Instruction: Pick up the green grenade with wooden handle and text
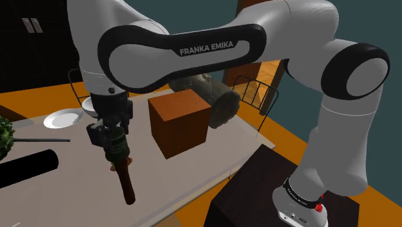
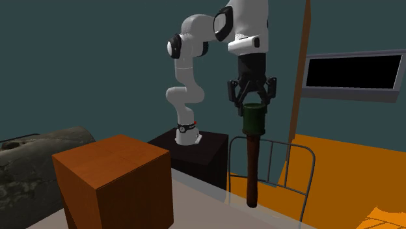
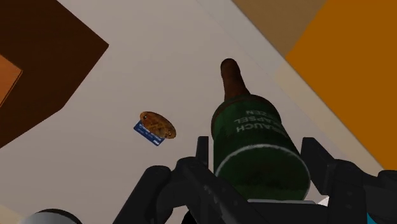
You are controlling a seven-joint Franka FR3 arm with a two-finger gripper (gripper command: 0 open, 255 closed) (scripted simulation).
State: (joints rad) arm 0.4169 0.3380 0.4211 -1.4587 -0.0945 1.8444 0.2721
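The grenade (image 1: 118, 146) has a dark green cylinder head with pale text and a brown wooden handle (image 1: 125, 182). It hangs upright, handle down, over the pale table (image 1: 71, 193). My gripper (image 1: 112, 131) is shut on its green head from above. In the second exterior view the gripper (image 2: 252, 103) clasps the top of the grenade (image 2: 254, 122), whose handle (image 2: 252, 170) points down in front of a chair. In the wrist view the fingers (image 3: 205, 154) press both sides of the grenade (image 3: 249, 124), within the gripper (image 3: 259, 156).
A brown box (image 1: 180, 121) stands on the table close to the gripper, with a grey rocky lump (image 1: 218, 98) behind it. A white plate (image 1: 62, 118), a black cylinder (image 1: 29, 166) and a green spiky thing (image 1: 5, 135) lie toward the shoulder view's left. A small round brown item (image 3: 156, 126) lies below.
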